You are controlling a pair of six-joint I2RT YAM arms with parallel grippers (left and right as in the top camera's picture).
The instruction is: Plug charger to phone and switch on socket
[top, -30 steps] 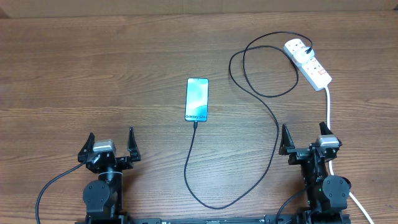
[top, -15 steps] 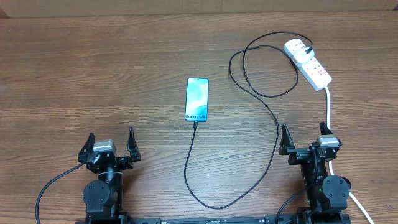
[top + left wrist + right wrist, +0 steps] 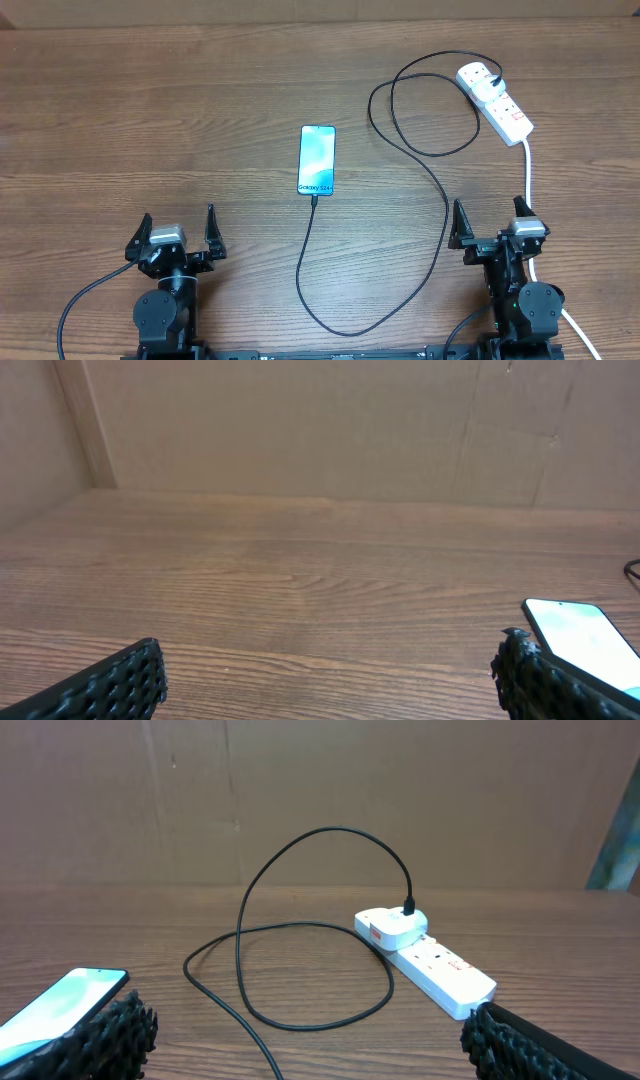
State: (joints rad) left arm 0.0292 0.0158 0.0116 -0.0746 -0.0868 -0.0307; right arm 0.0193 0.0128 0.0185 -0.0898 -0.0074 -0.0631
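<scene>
Charger (image 3: 298, 270) tip at phone (image 3: 316, 158) edge, other end at socket (image 3: 497, 100); left tool (image 3: 178, 215), right tool (image 3: 488, 206) spread wide

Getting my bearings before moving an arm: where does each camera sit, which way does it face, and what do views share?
Overhead: above the table, looking down on phone, charger, socket; left gripper and right gripper, both open, at the bottom edge.
Left wrist: low on the left arm, facing forward over the table; own fingers in the lower corners, phone at right.
Right wrist: low, facing forward at socket and charger loop; own fingers below.
Shared: both wrist views catch the phone.
</scene>
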